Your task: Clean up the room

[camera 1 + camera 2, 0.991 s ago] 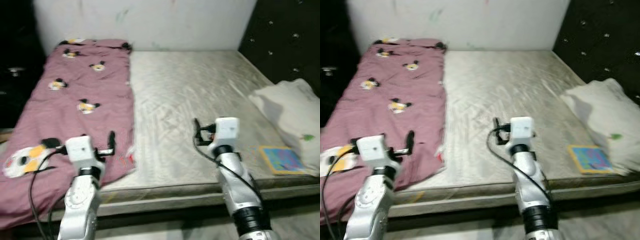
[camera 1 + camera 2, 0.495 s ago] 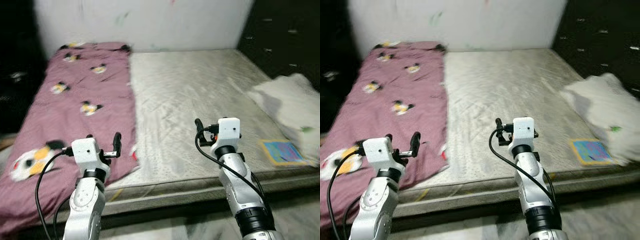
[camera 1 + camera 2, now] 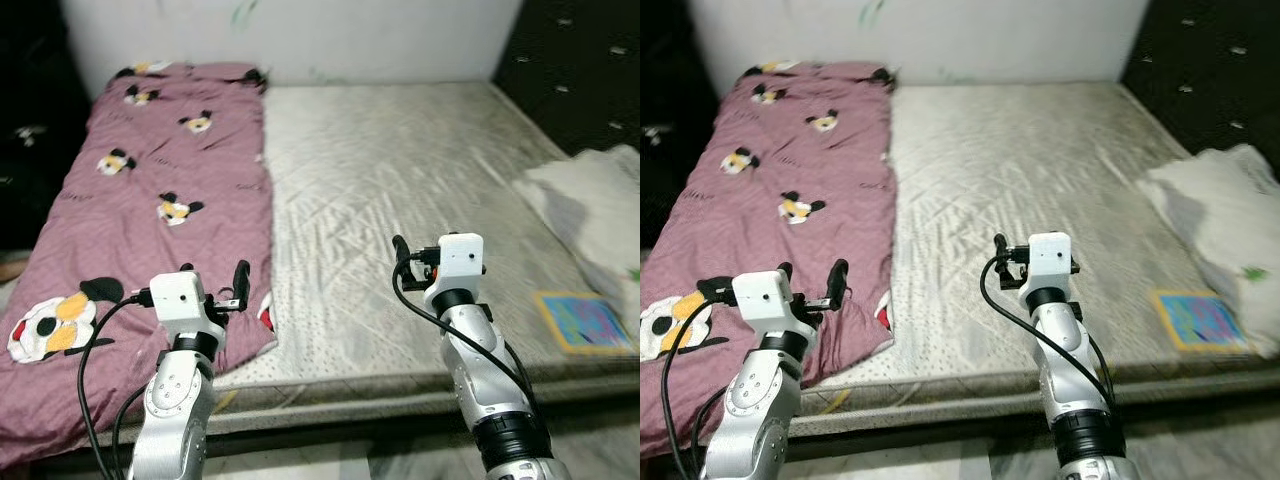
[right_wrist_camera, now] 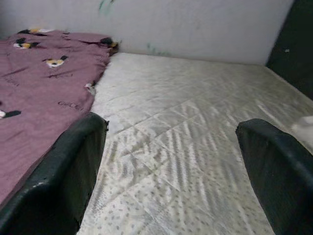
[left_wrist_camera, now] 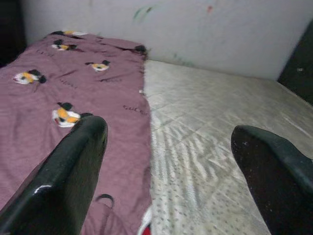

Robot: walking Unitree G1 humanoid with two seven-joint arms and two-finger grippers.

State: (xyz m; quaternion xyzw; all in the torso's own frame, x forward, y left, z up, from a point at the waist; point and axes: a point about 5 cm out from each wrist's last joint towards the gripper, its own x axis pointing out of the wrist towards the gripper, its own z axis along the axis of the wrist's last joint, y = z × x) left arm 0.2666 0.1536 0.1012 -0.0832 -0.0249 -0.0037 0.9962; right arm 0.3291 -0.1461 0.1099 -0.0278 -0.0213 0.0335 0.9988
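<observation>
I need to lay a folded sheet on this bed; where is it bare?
The mattress is bare between the maroon blanket and the white pillow, up to the wall. The right edge is crowded: pillow and colourful book.

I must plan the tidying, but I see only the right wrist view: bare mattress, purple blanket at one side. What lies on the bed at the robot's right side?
Observer: A white pillow lies at the mattress's right edge.
Operator: Is anything else near it?
Observer: Yes, a flat, colourful book-like item lies beside the pillow, near the front edge.
Operator: Where is the left gripper?
Observer: The left gripper is open and hovers over the near end of the purple blanket.
Operator: And the right gripper?
Observer: The right gripper, open, hovers over bare mattress.
</observation>
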